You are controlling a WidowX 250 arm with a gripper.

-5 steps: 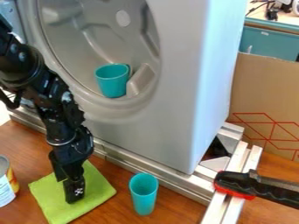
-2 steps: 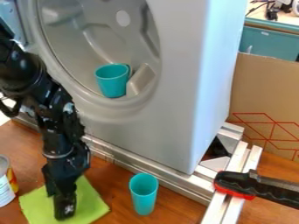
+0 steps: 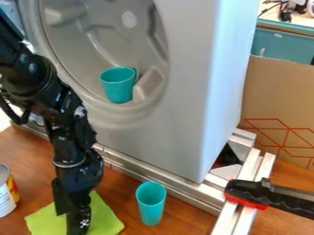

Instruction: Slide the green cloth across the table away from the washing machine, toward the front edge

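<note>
The black gripper (image 3: 78, 220) points down onto a flat green cloth (image 3: 107, 218) at the lower left, its tip over the cloth's middle. To its right, a tall teal cup (image 3: 151, 204) stands upright on the wooden table. A second teal cup (image 3: 118, 85) sits in the round opening of the grey machine (image 3: 184, 114), above and behind the arm. At the left edge is a can (image 3: 6, 193) with a white, yellow and red label.
A metal rail (image 3: 165, 186) runs along the machine's base. At the right, a clamp with a black handle (image 3: 279, 195) lies across metal bars. Behind it stands a cardboard panel (image 3: 279, 101) with red lines.
The gripper went toward the front left, then back to the right, ending closer to the front edge than at first. The green cloth shifted with it, first left and then right.
</note>
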